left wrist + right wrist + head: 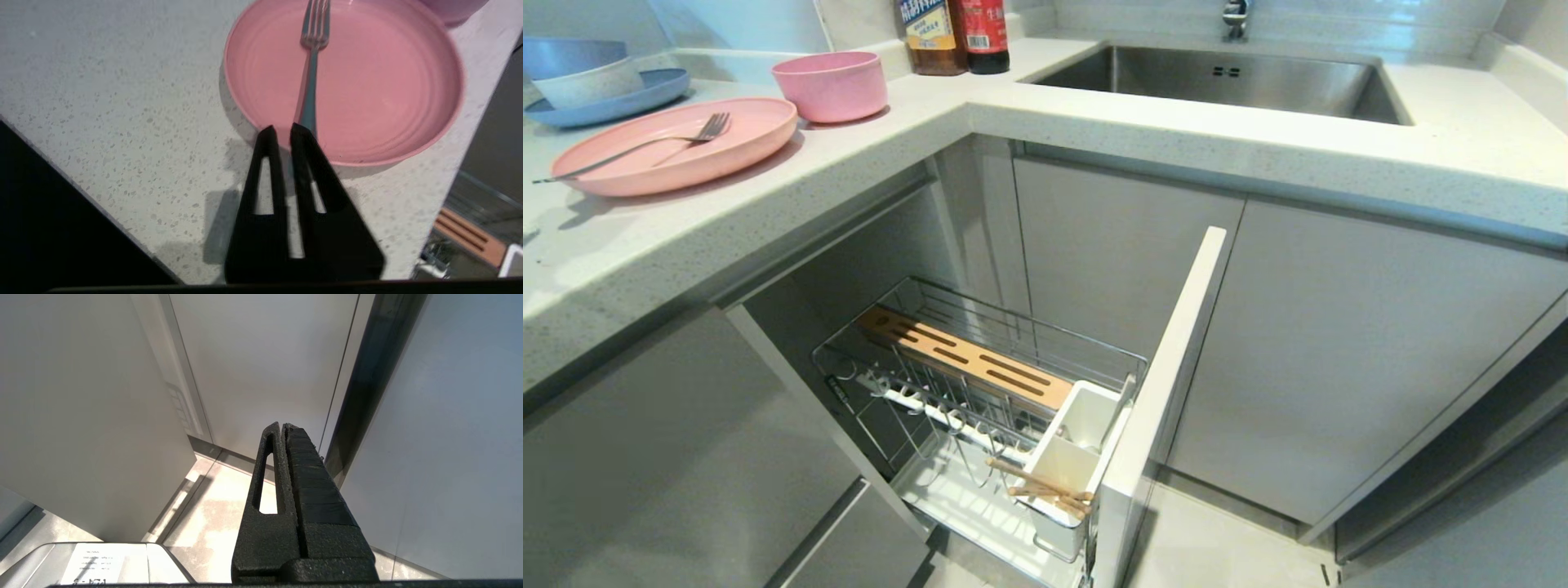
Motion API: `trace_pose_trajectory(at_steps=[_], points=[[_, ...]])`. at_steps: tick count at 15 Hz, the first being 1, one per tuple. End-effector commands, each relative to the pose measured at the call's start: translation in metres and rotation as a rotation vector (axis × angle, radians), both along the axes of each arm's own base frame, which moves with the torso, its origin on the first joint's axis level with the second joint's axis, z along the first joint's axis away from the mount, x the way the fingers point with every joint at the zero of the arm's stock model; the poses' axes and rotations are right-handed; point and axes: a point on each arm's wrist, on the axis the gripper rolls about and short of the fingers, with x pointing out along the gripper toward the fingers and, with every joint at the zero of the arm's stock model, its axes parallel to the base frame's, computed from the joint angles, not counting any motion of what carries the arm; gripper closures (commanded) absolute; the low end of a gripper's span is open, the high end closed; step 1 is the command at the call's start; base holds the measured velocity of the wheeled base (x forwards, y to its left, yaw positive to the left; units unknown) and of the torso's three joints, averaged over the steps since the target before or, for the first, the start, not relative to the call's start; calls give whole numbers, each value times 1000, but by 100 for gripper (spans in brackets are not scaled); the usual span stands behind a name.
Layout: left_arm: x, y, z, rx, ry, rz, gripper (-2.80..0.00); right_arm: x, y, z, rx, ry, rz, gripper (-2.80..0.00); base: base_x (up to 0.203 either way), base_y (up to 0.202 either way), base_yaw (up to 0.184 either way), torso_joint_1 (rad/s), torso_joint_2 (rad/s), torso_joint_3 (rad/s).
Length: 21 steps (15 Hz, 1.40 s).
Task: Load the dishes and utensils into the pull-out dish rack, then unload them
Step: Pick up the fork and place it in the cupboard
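Note:
The pink plate (727, 135) lies on the counter at the left, with the silver fork (645, 147) across it, handle out over the rim. The pink bowl (832, 84) stands just behind. In the left wrist view my left gripper (282, 128) hovers over the plate's (380, 81) near rim, its jaws a narrow gap apart and holding nothing. The fork's (312, 73) handle runs under its fingertips. The pull-out dish rack (1005, 331) stands drawn out below the counter. The wooden chopsticks (1045, 488) lean in its white cup. My right gripper (282, 425) is shut, parked low by the cabinets.
A blue plate with stacked bowls (596, 82) sits at the far left. Two bottles (956, 33) stand behind the pink bowl, and the steel sink (1225, 82) lies to the right. The rack's pale front panel (1168, 384) juts out into the floor space.

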Motion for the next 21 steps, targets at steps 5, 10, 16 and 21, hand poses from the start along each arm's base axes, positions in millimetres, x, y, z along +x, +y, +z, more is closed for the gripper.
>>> trace_pose_trajectory(at_steps=[5,10,16,21], points=[[17,6,-6,10,52,-3,-280,0,0,0,0,2,1,0,0,0,0,0,0,0],[25,8,-8,22,69,-9,-280,0,0,0,0,2,1,0,0,0,0,0,0,0],[31,9,-12,39,104,-55,-280,0,0,0,0,2,1,0,0,0,0,0,0,0],[41,9,-12,8,95,-178,-280,0,0,0,0,1,1,0,0,0,0,0,0,0]])
